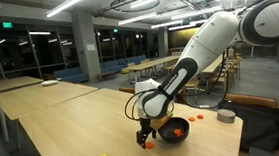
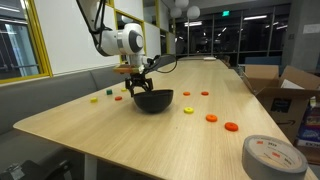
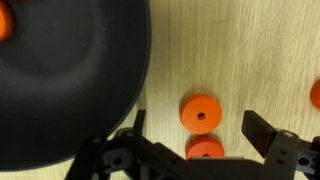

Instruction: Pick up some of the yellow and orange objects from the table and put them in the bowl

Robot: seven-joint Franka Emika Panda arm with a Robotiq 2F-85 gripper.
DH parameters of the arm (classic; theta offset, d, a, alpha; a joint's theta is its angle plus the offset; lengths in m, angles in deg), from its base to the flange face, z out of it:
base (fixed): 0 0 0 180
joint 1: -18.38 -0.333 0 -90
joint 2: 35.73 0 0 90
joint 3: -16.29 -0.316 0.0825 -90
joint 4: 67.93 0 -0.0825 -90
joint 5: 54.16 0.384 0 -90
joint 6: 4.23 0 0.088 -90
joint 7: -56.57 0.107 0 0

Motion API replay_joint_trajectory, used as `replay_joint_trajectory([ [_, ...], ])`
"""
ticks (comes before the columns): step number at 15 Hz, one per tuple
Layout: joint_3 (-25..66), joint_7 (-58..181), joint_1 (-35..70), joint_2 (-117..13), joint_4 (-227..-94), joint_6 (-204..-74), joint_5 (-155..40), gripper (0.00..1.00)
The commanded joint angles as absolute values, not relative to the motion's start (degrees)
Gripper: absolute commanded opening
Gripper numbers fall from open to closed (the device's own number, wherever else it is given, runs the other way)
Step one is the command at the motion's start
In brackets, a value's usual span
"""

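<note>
Several of the yellow and orange objects [image 2: 211, 118] are lying scattered over the table [image 2: 120, 140], on both sides of the bowl [image 2: 153, 100], which is sitting toward the middle of the pale top in both exterior views. At least one orange piece [image 3: 3, 20] is showing inside the bowl at the corner of the wrist view, so the task is looking partly done, and the step in hand is reading as another pick.

The gripper [image 3: 200, 128] is hanging low just beside the bowl's rim, its jaws spread wide and holding nothing. In the wrist view one finger is standing on either side of an orange disc [image 3: 201, 113], with a second disc [image 3: 205, 150] just beside it, partly hidden under the gripper body. Whether the fingertips are touching the wood is hard to tell, since the exterior views are showing them too small.

The next move is calling for a straight descent until the pads are flanking the disc's thin edge, then a close, without nudging the neighbouring disc or scraping the bowl wall near one finger. After that, only a short lift over the rim is needed.

The targeted disc is looking flat, round and bright orange, with a small dark hole at its centre. It is probably light and rigid, and may be sliding easily on the smooth top.
</note>
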State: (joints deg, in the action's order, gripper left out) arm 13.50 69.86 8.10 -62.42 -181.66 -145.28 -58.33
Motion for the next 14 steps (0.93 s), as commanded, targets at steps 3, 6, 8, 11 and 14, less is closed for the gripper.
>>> replay_joint_trajectory([
  [3, 14.4, 70.7, 7.3, -61.8, -182.5, -146.5, -59.4, 0.51],
  [6, 14.4, 70.7, 7.3, -61.7, -182.8, -146.5, -59.5, 0.27],
  [8, 14.5, 70.9, 7.2, -61.5, -182.9, -146.5, -59.5, 0.17],
  [11, 14.5, 71.0, 7.1, -60.8, -183.4, -146.6, -59.6, 0.19],
  [14, 14.4, 71.3, 7.0, -59.2, -184.5, -146.9, -59.6, 0.19],
])
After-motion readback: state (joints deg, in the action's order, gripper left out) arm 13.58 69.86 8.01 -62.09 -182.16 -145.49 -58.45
